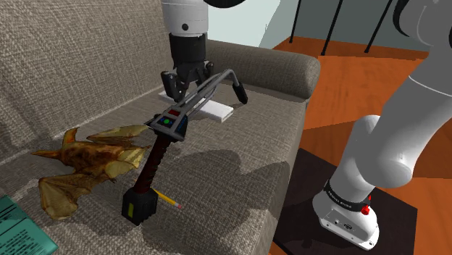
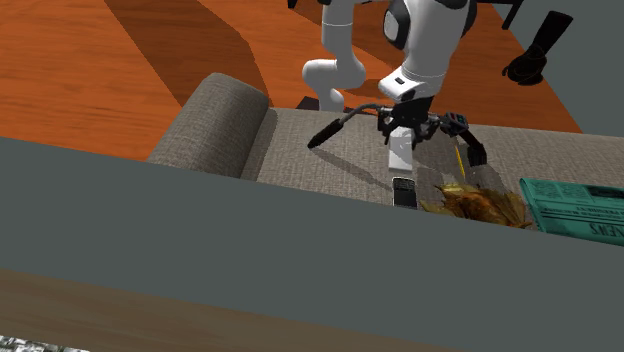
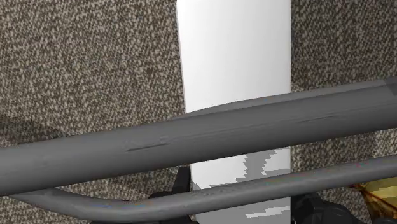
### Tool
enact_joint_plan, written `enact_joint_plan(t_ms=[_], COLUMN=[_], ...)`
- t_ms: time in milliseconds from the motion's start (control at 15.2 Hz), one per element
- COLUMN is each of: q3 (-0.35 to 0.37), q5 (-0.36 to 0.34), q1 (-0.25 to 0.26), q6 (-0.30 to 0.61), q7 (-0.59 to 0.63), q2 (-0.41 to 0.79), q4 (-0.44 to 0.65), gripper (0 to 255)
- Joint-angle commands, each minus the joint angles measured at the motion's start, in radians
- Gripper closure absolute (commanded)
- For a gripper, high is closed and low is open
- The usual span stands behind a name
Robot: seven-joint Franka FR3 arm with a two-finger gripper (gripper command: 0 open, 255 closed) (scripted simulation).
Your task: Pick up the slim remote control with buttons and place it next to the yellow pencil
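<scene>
The slim remote (image 1: 216, 110) is drawn as a plain white slab and lies flat on the sofa seat (image 1: 239, 166). My black gripper (image 1: 179, 93) points straight down over its end nearer the backrest. In the wrist view the fingers (image 3: 173, 194) flank the remote (image 3: 235, 57) but stand open above it, so the gripper (image 3: 242, 213) is not shut on it. The remote is still on the cushion. The yellow pencil (image 1: 167, 197) lies further along the seat. From behind the sofa, the gripper (image 2: 402, 128), remote (image 2: 401, 155) and pencil (image 2: 458, 160) all show.
A long tool with grey bars (image 1: 217, 78), a red-black shaft and a black-yellow block (image 1: 139, 206) slants across the seat; its bars (image 3: 191, 143) cross right by my hand. A golden dragon figure (image 1: 87, 156) and a teal book (image 1: 22, 228) lie beyond. The armrest (image 1: 282, 69) ends the seat.
</scene>
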Motion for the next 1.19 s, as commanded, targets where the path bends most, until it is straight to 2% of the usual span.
enact_joint_plan(t_ms=[0,594,1122], q3=[0.023,0.152,0.281], q5=[0.006,0.022,-0.011], q1=[0.018,0.108,0.191], q6=[0.001,0.000,-0.008], q7=[0.042,0.258,0.477], q2=[-0.012,-0.016,0.064], q4=[-0.011,-0.003,0.084], gripper=[255,255,255])
